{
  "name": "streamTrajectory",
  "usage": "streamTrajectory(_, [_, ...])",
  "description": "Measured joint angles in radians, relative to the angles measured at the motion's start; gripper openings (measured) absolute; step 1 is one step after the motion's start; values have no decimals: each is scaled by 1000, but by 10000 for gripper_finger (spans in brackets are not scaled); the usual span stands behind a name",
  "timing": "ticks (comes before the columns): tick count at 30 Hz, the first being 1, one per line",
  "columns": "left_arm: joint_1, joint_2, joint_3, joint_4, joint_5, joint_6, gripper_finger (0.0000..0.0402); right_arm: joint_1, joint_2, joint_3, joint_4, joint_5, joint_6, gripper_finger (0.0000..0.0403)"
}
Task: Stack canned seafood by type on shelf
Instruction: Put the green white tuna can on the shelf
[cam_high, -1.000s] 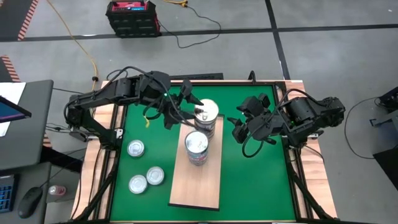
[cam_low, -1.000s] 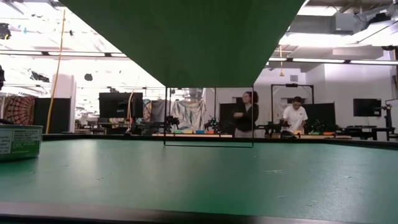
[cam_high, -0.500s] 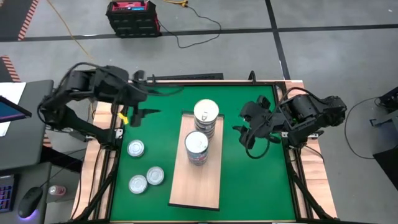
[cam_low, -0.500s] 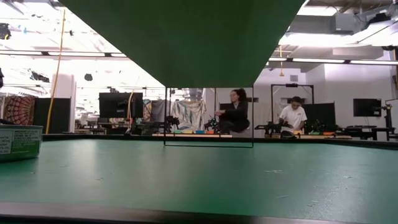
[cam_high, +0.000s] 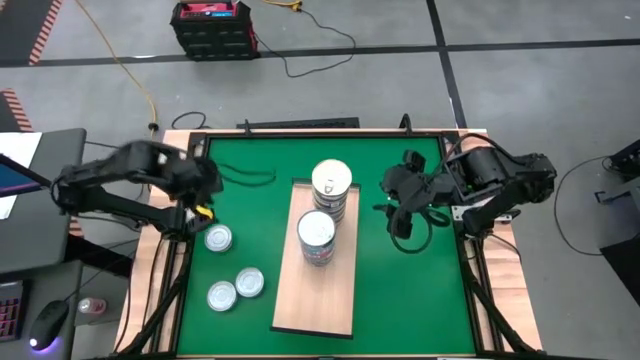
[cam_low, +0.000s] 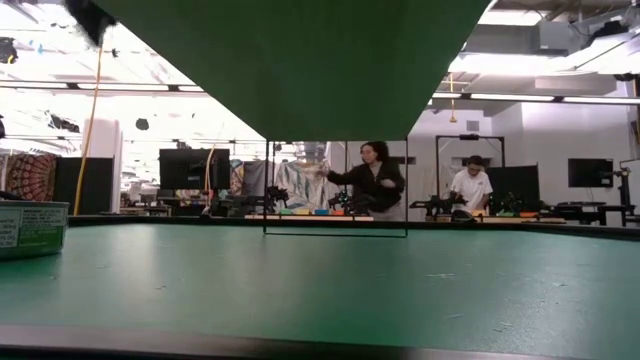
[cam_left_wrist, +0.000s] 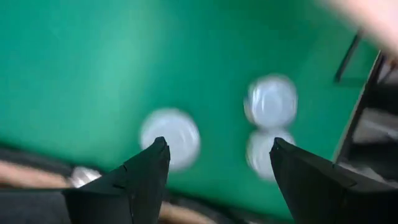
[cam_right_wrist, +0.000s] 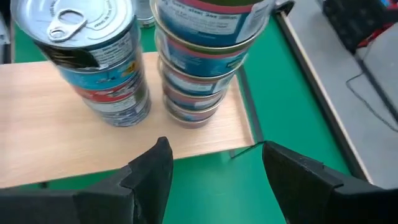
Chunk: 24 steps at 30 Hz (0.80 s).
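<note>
On the pale wooden shelf (cam_high: 314, 290) stand two stacks of canned seafood: the far stack (cam_high: 332, 186) and the near stack (cam_high: 316, 238), both also in the right wrist view as far stack (cam_right_wrist: 205, 56) and near stack (cam_right_wrist: 93, 62). Three single tins (cam_high: 218, 238), (cam_high: 250, 281), (cam_high: 221, 295) rest bottom-down on the green mat at the left. My left gripper (cam_high: 207, 198) hangs open above the mat's left edge, over the loose tins (cam_left_wrist: 169, 137). My right gripper (cam_high: 393, 200) waits open to the right of the stacks, its fingers (cam_right_wrist: 163, 155) apart.
The green mat (cam_high: 400, 290) lies bare right of the shelf and at the near right. A black frame and wooden rim (cam_high: 470, 270) border the mat. One tin (cam_low: 30, 228) shows at the low view's left edge. People move in the room behind.
My left gripper has drawn back from the far stack toward the table's left edge, sinking and rolling about its own axis, and stays open with nothing in it. My right gripper has rolled a little in place. The stacks and loose tins have kept still.
</note>
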Motion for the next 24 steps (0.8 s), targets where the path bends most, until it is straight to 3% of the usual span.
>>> streamTrajectory(4, [0, -34, -205, 56, 140, -70, 265, 39, 0, 0, 0, -25, 18, 276])
streamTrajectory(9, [-18, -33, -371, 295, 297, -118, 265, 93, 0, 0, 7, 4, 54, 276])
streamTrajectory(24, [-178, -32, -768, 982, 372, -419, 265, 209, 2, 0, 21, 185, 272, 276])
